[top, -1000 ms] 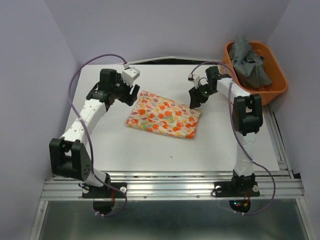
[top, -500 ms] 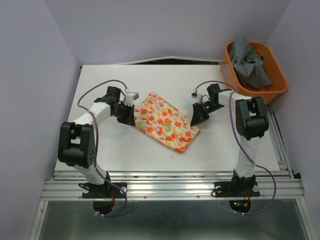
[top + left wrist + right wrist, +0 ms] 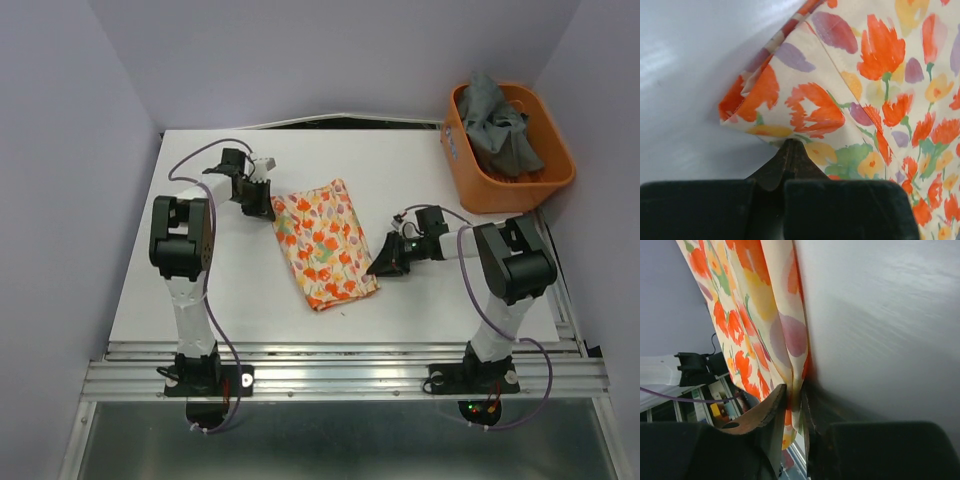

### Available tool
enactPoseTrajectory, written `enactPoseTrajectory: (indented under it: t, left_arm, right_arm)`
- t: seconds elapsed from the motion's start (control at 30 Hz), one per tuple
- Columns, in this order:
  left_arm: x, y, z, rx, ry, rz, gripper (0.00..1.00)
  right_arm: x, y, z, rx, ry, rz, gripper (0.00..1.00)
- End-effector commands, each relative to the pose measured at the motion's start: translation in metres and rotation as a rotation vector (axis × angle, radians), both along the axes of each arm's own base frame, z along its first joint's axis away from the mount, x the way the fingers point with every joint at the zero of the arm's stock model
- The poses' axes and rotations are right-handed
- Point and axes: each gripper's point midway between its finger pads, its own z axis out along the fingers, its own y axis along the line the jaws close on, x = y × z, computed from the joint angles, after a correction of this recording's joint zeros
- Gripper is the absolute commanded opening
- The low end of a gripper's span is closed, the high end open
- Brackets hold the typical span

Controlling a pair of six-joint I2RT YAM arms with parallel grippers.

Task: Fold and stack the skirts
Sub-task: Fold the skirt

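Right gripper [image 3: 384,263]: pinched shut on the near right edge of the floral skirt [image 3: 322,243].
Floral skirt: folded flat on the desk [image 3: 230,290], lying between both grippers.
Left gripper [image 3: 270,207]: closed on the floral skirt's far left corner.
Grey skirt [image 3: 497,120]: bunched in the orange basket [image 3: 505,195], well beyond the floral skirt, to its right.

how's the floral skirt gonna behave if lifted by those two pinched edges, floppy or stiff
Probably floppy: the printed skirt puckers where the left gripper pinches it, so it would likely sag between grips. Likely light: the right gripper holds only a thin folded edge. It may slide easily on the smooth table.
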Motion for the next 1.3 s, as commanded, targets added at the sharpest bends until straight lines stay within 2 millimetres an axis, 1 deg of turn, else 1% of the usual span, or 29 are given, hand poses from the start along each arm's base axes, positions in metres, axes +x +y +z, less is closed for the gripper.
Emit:
enactPoseTrajectory:
  t: [0.0,0.03,0.07,0.1,0.13,0.17,0.2,0.23,0.27,0.3,0.33,0.37,0.4,0.43,0.5,0.53,0.57,0.6,0.63,0.7,0.73,0.8,0.83,0.87,0.9,0.93,0.97,1.07,1.27]
  left_arm:
    - [0.048,0.008,0.022,0.022,-0.125,0.038,0.0]
    - [0.056,0.01,0.029,0.036,-0.164,0.025,0.0]
    - [0.061,0.013,0.044,0.054,-0.214,0.024,0.04]
    - [0.063,0.014,0.055,0.066,-0.253,0.01,0.12]
    - [0.059,0.019,0.079,0.093,-0.33,-0.018,0.26]
    - [0.058,0.022,0.094,0.114,-0.387,-0.032,0.37]
    - [0.057,0.027,0.113,0.147,-0.449,-0.04,0.49]
    - [0.04,0.033,0.146,0.189,-0.56,-0.083,0.78]
    - [0.036,0.036,0.167,0.214,-0.651,-0.099,0.95]
    - [0.027,0.038,0.188,0.23,-0.73,-0.12,0.99]
    - [0.002,0.038,0.221,0.24,-0.856,-0.147,0.99]
    - [-0.01,0.038,0.234,0.251,-0.923,-0.176,0.98]
    - [-0.02,0.041,0.249,0.252,-0.976,-0.144,0.99]
    - [-0.042,0.043,0.26,0.245,-1.024,-0.126,0.99]
    - [-0.064,0.037,0.265,0.261,-1.074,-0.202,0.99]
    - [-0.074,0.029,0.263,0.271,-1.077,-0.261,0.99]
    - [-0.087,0.024,0.251,0.299,-1.027,-0.317,0.99]
    - [-0.102,-0.007,0.244,0.307,-1.019,-0.416,0.99]
    - [-0.105,-0.004,0.228,0.395,-0.988,-0.423,0.95]
    - [-0.12,-0.019,0.215,0.417,-0.99,-0.451,0.88]
    - [-0.137,-0.034,0.189,0.436,-0.962,-0.522,0.79]
    - [-0.155,-0.051,0.166,0.455,-0.948,-0.598,0.74]
    - [-0.171,-0.067,0.155,0.465,-0.955,-0.662,0.69]
    - [-0.18,-0.071,0.135,0.481,-0.934,-0.686,0.69]
    - [-0.19,-0.073,0.118,0.5,-0.915,-0.71,0.68]
    - [-0.196,-0.083,0.118,0.478,-0.925,-0.728,0.68]
    - [-0.207,-0.092,0.106,0.461,-0.908,-0.764,0.67]
    - [-0.22,-0.103,0.086,0.488,-0.882,-0.817,0.62]
    - [-0.242,-0.123,0.057,0.511,-0.827,-0.931,0.6]
  right_arm:
    - [0.034,0.032,0.029,0.108,-0.11,-0.135,0.3]
    - [0.037,0.033,0.029,0.111,-0.095,-0.157,0.35]
    - [0.033,0.037,0.029,0.124,-0.05,-0.17,0.47]
    - [0.035,0.037,0.031,0.129,-0.063,-0.171,0.5]
    - [0.034,0.037,0.034,0.136,-0.058,-0.182,0.53]
    - [0.035,0.036,0.038,0.133,-0.07,-0.192,0.57]
    - [0.037,0.035,0.056,0.142,-0.133,-0.193,0.62]
    - [0.038,0.032,0.062,0.13,-0.175,-0.207,0.64]
    - [0.041,0.03,0.071,0.113,-0.219,-0.216,0.66]
    - [0.04,0.023,0.079,0.061,-0.274,-0.211,0.7]
    - [0.048,0.023,0.096,0.049,-0.338,-0.203,0.7]
    - [0.05,0.021,0.103,0.028,-0.386,-0.188,0.7]
    - [0.049,0.014,0.109,-0.035,-0.464,-0.159,0.71]
    - [0.058,0.013,0.127,-0.046,-0.541,-0.142,0.72]
    - [0.066,0.011,0.141,-0.088,-0.633,-0.104,0.72]
    - [0.061,0.01,0.137,-0.107,-0.627,-0.056,0.72]
    - [0.06,0.013,0.14,-0.091,-0.628,-0.027,0.71]
    - [0.061,0.019,0.149,-0.075,-0.636,-0.002,0.71]
    - [0.052,0.026,0.147,-0.056,-0.628,0.053,0.7]
    - [0.045,0.034,0.134,-0.058,-0.605,0.103,0.7]
    - [0.04,0.04,0.133,-0.036,-0.616,0.137,0.69]
    - [0.039,0.047,0.123,-0.026,-0.609,0.174,0.67]
    - [0.04,0.055,0.127,-0.007,-0.637,0.207,0.66]
    - [0.042,0.061,0.118,-0.01,-0.619,0.224,0.66]
    - [0.047,0.066,0.124,0.017,-0.643,0.241,0.64]
    - [0.05,0.069,0.122,0.024,-0.639,0.247,0.63]
    - [0.051,0.073,0.118,0.024,-0.625,0.254,0.62]
    - [0.054,0.082,0.1,0.039,-0.577,0.28,0.58]
    - [0.055,0.077,0.051,-0.029,-0.502,0.295,0.57]
